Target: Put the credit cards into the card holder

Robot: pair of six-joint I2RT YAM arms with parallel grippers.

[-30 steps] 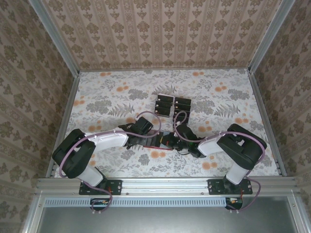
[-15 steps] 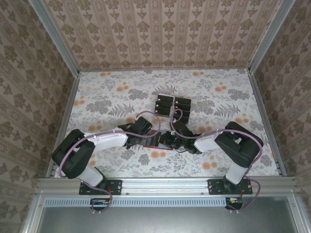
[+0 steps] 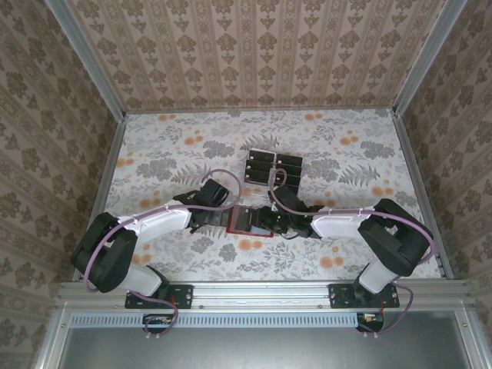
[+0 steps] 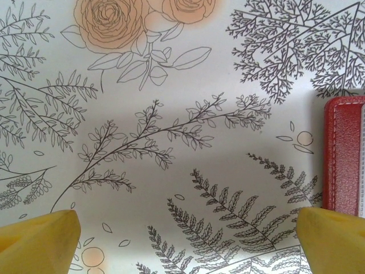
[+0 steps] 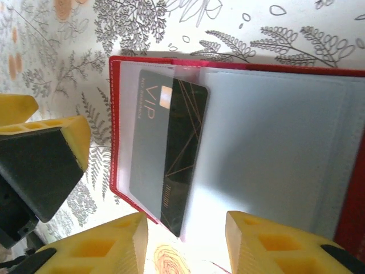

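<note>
Right wrist view | card holder (image 5: 274,142) lies open mid-worktop (image 5: 319,28), between both hands | one credit card (image 5: 182,154) partly under clear pocket (image 5: 142,142), long axis running toward right hand (image 5: 185,245), nearer, fingers apart | left hand (image 4: 185,240) spread wide, holder just right of it

From here my left arm (image 3: 154,221) and right arm (image 3: 346,223) read as black joints with white forearm shells, lilac cables (image 3: 219,171) looped along them, and chunky yellow fingers (image 4: 37,242).
</note>
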